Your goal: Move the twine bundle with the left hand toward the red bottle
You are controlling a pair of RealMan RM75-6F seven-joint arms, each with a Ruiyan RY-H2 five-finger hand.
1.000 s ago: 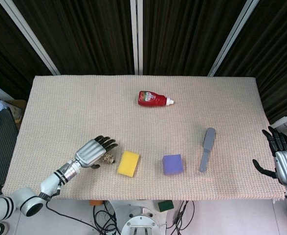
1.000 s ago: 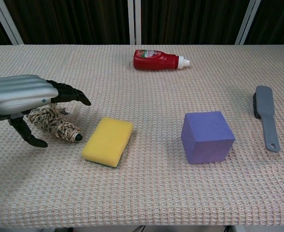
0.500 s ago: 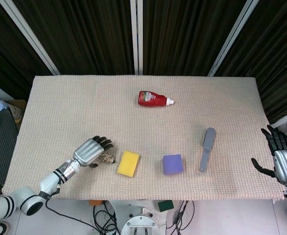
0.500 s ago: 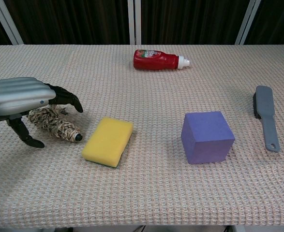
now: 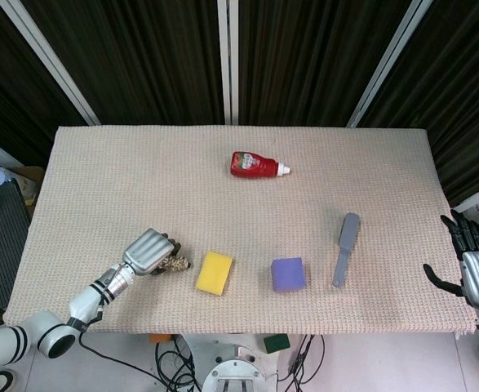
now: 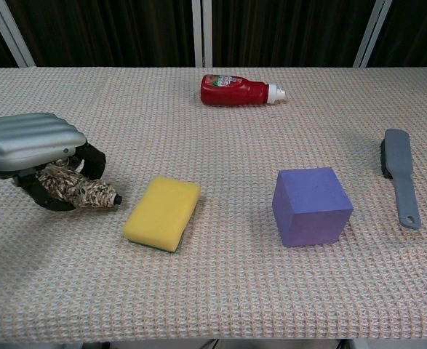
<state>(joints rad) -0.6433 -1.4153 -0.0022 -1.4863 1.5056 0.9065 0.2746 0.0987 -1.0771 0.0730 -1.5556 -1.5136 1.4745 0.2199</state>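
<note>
1. Down at the front-left of the table (image 5: 100, 163), head view: your left hand (image 5: 149, 253) sits over the twine bundle (image 5: 176, 264), only its right end poking out beside the yellow sponge (image 5: 215, 272). The red bottle (image 5: 258, 165) lies well apart, further back. Your right hand (image 5: 477, 273) hangs off the table's right edge, fingers spread, holding nothing.
2. Chest view: your fingers (image 6: 91, 158) curl over the twine bundle (image 6: 78, 187) and the thumb wraps underneath, so it's gripped.
</note>
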